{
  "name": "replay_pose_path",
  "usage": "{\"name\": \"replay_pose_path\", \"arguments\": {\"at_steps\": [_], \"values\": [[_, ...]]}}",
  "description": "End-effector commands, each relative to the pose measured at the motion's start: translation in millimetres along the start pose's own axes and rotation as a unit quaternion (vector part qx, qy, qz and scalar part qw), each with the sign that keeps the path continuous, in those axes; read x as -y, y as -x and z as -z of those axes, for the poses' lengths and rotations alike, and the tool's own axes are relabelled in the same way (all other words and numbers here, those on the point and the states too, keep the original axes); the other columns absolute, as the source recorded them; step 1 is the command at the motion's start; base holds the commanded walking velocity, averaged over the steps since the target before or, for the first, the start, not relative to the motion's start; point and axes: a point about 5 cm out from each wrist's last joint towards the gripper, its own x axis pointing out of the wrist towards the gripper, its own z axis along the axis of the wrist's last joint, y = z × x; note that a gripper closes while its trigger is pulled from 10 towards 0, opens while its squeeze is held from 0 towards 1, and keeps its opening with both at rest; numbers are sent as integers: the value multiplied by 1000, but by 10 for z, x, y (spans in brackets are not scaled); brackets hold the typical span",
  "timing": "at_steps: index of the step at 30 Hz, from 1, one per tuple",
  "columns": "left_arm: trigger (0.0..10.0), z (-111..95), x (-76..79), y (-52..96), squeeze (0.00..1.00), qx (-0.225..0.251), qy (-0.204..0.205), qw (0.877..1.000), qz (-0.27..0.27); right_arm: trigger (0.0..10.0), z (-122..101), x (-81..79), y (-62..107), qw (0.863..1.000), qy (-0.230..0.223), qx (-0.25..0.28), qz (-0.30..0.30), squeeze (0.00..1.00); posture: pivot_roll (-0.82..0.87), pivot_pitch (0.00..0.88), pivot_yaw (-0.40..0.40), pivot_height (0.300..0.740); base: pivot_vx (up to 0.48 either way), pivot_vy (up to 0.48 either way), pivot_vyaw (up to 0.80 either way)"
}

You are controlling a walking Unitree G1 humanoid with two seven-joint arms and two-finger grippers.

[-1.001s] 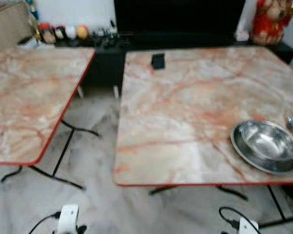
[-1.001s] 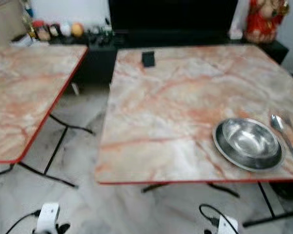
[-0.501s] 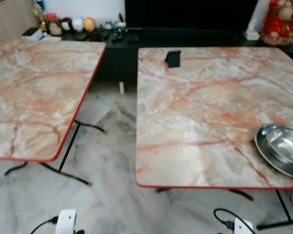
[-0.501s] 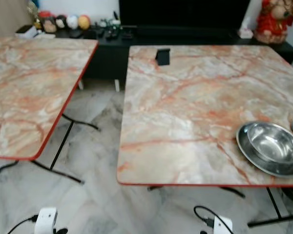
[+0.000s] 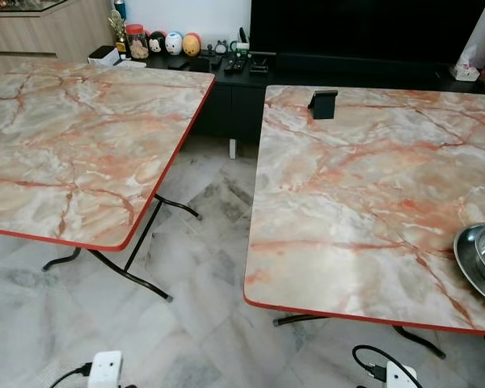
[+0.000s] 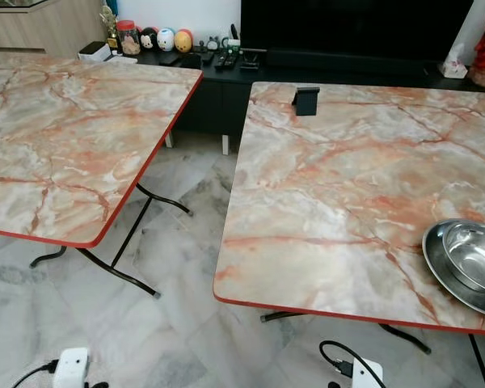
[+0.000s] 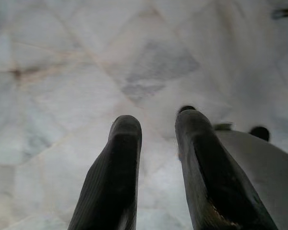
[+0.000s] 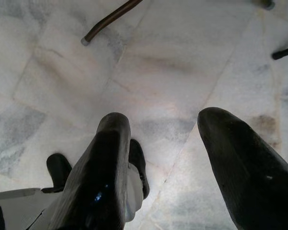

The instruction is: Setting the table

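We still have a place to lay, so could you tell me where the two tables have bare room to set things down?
The left table looks bare across its visible top. The right table is free between the small black stand at its far edge and the steel bowl near its front right corner; only that corner is occupied.

Right marble table point(image 6: 339, 210), steel bowl point(image 6: 478, 257) (on plate), black stand point(image 6: 305, 99)

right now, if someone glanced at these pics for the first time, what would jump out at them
Two marble-patterned tables with red edges stand side by side over a pale tiled floor, the left table bare. On the right table a steel bowl on a steel plate sits near the front right, and a small black stand at the far edge. Both claws, left and right, hang open above the floor.
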Motion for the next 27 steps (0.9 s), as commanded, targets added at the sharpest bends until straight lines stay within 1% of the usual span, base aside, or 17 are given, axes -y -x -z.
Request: {"name": "replay_pose_path", "arguments": {"at_steps": [1,2,4,6,8,10,14,27], "values": [[10000,20,-32,10,0,1,-2,1000,-7,10000,28,31,11,1000,11,-1,4,0,16,0,-11,740,0,0,800],[10000,20,-32,10,0,1,-2,1000,-7,10000,28,31,11,1000,11,-1,4,0,16,0,-11,740,0,0,800],[10000,28,-101,25,0,0,1,1000,-12,10000,41,34,13,1000,-6,-5,3,0,18,0,-12,740,0,270,800],[10000,27,-109,26,0,0,2,1000,-13,10000,42,33,12,1000,-7,-5,3,0,18,0,-12,740,0,277,800],[10000,25,-146,34,0,0,3,1000,-16,10000,43,30,13,1000,-6,-5,1,0,16,0,-12,740,0,304,0],[10000,19,-200,45,0,0,5,1000,-19,10000,51,34,14,1000,-19,-5,3,0,16,0,-12,740,0,298,0],[10000,16,-212,48,0,1,6,1000,-20,10000,67,45,19,1000,-18,-8,4,0,18,0,-13,740,0,292,0],[10000,-1,-175,36,0,3,9,1000,-18,10000,28,35,8,1000,-20,-6,5,0,21,0,-13,740,0,282,0]]}}
